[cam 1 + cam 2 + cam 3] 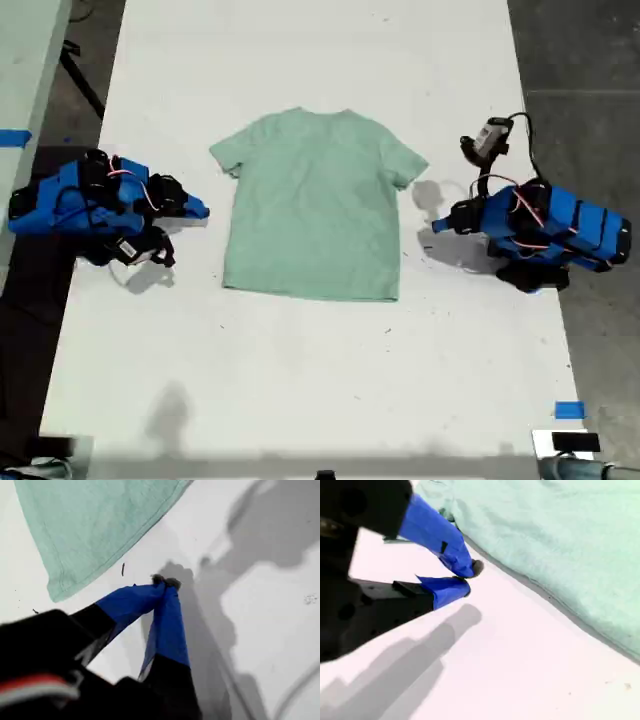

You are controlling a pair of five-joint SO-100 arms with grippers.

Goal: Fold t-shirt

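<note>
The pale mint-green t-shirt (315,205) lies flat on the white table (320,400), neck towards the far edge, both sleeves spread. My first gripper (437,226) rests at the exterior view's right, a short gap from the shirt's side edge. In its wrist view the first gripper (166,582) is shut on nothing, with a hem corner of the t-shirt (95,525) ahead. My second gripper (203,211) lies at the exterior view's left, just off the other side edge below the sleeve. Close up, the second gripper (469,579) is shut and empty beside the t-shirt (560,540).
A small dark speck (388,328) lies on the table below the hem. Blue tape (568,409) marks the near corner at the exterior view's right. Dark floor (590,60) borders the table on both sides. Bare white surface stretches before and behind the shirt.
</note>
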